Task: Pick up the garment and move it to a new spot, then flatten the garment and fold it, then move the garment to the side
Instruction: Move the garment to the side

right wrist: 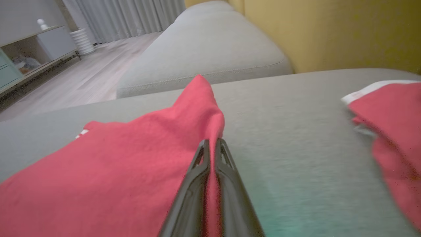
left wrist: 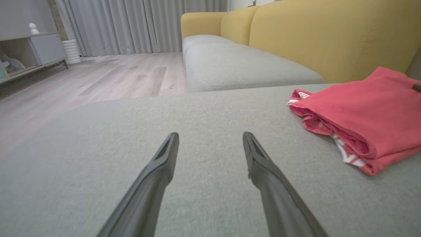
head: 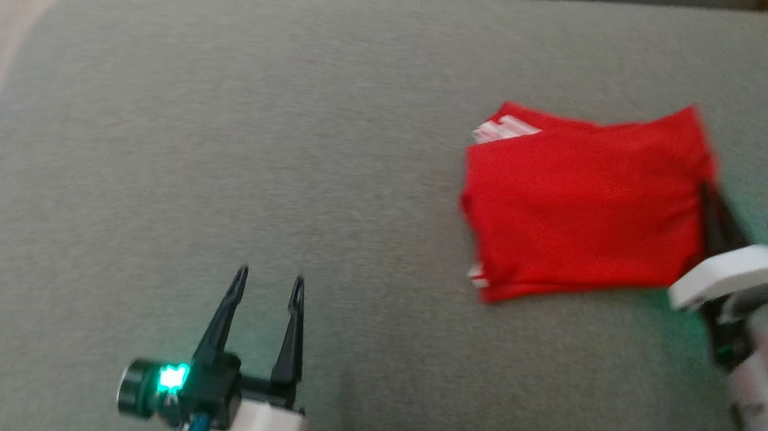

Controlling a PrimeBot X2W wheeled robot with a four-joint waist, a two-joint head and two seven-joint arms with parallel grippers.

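Note:
The garment [head: 578, 201] is red with white trim, folded into a rough rectangle on the right half of the grey cushion [head: 229, 133]. My right gripper [head: 707, 192] is shut on the garment's right edge; in the right wrist view its fingers [right wrist: 212, 144] pinch a raised peak of the red garment [right wrist: 131, 158]. My left gripper [head: 268, 283] stands open over bare cushion at the lower left, well apart from the garment. The left wrist view has the folded garment [left wrist: 361, 112] at the right, past the open left gripper [left wrist: 210, 136].
A second piece of red fabric with white trim [right wrist: 391, 131] lies on the cushion at the right of the right wrist view. A yellow sofa back [left wrist: 312, 36] rises behind the cushion. Wooden floor [left wrist: 98, 79], curtains and a low shelf unit [left wrist: 29, 52] lie beyond.

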